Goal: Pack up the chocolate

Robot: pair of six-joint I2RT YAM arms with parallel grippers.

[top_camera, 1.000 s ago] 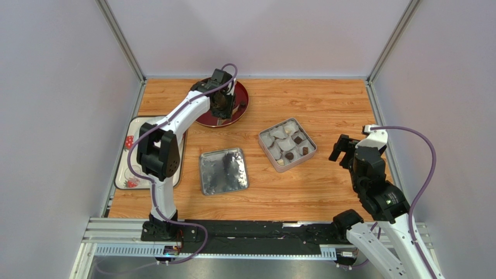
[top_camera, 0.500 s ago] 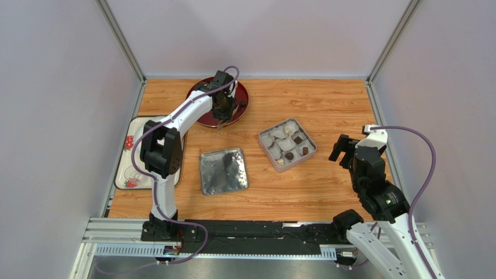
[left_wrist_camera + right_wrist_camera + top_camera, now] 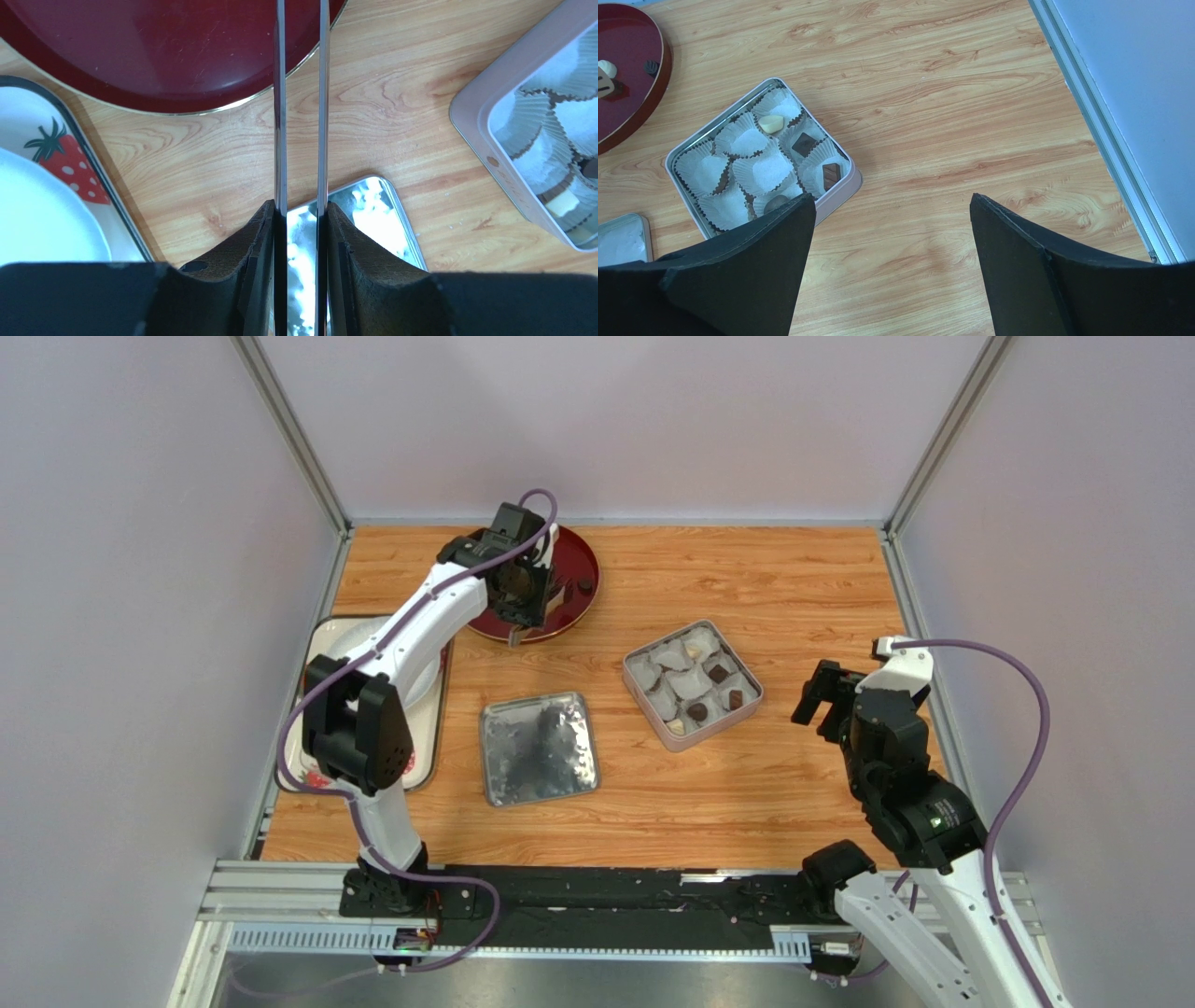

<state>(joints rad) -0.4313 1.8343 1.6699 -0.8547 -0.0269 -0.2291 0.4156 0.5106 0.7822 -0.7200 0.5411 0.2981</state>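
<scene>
Overhead, I see a wooden table with my two arms at its near edge.

My left gripper [image 3: 516, 602] hangs over the near part of the red plate [image 3: 568, 560] at the far side of the table. I judge it is there because the loose chocolate [image 3: 606, 68] lies on that plate: a cream piece and at least two dark ones. Its fingers [image 3: 280, 105] hold thin metal tongs, suited to such small pieces. They stand close together with only a narrow slit between them. Through the slit I see just wood, plate and the tin's shiny lid. The tips run off the top of the wrist view, so I cannot tell whether a piece is pinched there.

My right gripper [image 3: 892, 210] is parked at the right, well apart from the plate. Its jaws are spread wide and hold nothing. I judge it is waiting out of the left arm's way.

The tin [image 3: 840, 201] sits right of centre, between the two grippers. It is square and filled with white paper cups [image 3: 749, 140]. Five cups hold chocolate, two cream pieces and three dark ones. The other cups show only paper.

The lid [image 3: 539, 746] lies flat, near the tin's left side but not touching it, leaving the tin open for filling. A tray [image 3: 60, 157] with a strawberry print sits at the far left.
</scene>
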